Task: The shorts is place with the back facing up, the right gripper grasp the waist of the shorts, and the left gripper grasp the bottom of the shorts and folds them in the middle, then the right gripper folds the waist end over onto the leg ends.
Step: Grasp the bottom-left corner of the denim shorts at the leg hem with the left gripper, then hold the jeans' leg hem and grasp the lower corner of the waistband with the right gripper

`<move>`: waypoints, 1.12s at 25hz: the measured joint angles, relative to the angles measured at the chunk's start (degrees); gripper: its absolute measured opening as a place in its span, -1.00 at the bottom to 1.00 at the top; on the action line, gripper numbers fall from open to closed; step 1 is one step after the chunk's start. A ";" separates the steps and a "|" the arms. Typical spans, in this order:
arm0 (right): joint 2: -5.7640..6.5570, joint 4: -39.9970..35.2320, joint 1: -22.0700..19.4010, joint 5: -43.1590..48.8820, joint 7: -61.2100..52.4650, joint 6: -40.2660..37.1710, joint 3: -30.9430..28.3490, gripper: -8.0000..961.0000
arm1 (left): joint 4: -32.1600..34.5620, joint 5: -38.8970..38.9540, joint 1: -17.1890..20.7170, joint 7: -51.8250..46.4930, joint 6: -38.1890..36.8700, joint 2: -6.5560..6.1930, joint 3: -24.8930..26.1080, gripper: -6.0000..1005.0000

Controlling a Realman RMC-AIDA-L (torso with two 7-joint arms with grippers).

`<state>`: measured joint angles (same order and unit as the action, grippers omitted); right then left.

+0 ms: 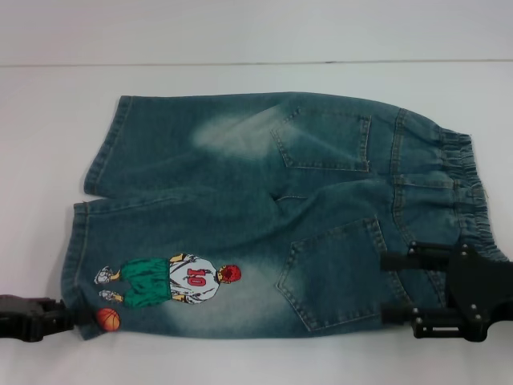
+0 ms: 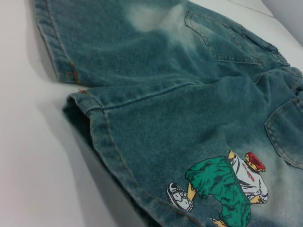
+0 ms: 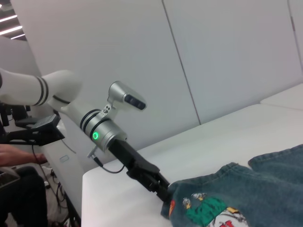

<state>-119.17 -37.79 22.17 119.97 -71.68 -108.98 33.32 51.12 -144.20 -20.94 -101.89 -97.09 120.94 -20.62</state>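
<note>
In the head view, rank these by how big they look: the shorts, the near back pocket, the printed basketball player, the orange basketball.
1. shorts
2. near back pocket
3. printed basketball player, close to the pocket in area, so that order is unsure
4. orange basketball

My right pincer [image 1: 397,286] is covering part of the shorts' [image 1: 264,184] waistband and the near back pocket's [image 1: 341,273] edge, but the fingers are gripping nothing. My left pincer [image 1: 76,313] is running off the head view's edge, its tips blending into the hem beside the basketball print [image 1: 108,319]. In my left wrist view, the cartoon figure [image 2: 227,184] is being cropped at the frame's edge.
</note>
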 joint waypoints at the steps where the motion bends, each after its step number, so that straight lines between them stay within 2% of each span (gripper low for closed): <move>1: 0.00 0.00 0.08 0.00 -0.12 0.00 -0.31 0.48 | 0.00 0.00 0.00 0.00 0.00 0.00 0.00 0.15; 7: 0.04 0.00 0.69 -0.02 -1.52 0.00 -3.43 0.46 | -0.04 0.13 0.03 0.03 0.00 0.00 0.16 -0.39; 11: 0.53 -0.27 1.93 -0.04 -7.73 0.56 -5.66 0.46 | -0.12 0.19 -0.33 -0.28 -0.01 -0.03 0.18 -0.69; 14: 1.48 -1.61 3.35 0.00 -15.03 2.60 -6.28 0.45 | -0.26 0.69 -1.03 -0.57 0.11 -0.21 0.88 -0.82; 16: 2.71 -3.02 4.46 0.67 -20.46 5.26 -5.87 0.44 | -0.98 1.92 -2.05 -1.30 0.81 -0.71 2.09 -0.90; 19: 4.76 -5.21 5.84 2.91 -26.72 7.46 -4.95 0.44 | -1.47 2.85 -2.71 -2.09 1.27 -1.06 2.27 -0.90; 23: 7.65 -9.83 7.44 8.22 -33.13 5.99 -2.44 0.43 | -1.69 5.10 -3.06 -3.04 2.05 -1.32 2.32 -0.90; 25: 8.13 -13.07 8.24 12.25 -34.70 4.03 -1.27 0.43 | -1.67 5.88 -3.20 -3.77 2.56 -1.42 2.33 -0.90; 28: 8.05 -17.14 9.78 19.52 -35.45 0.90 -0.40 0.42 | -1.67 6.16 -3.59 -4.31 2.88 -1.59 2.35 -0.90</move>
<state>-111.11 -54.93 31.96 139.49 -107.13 -108.09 32.92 49.45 -138.04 -24.53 -106.20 -94.21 119.35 -18.27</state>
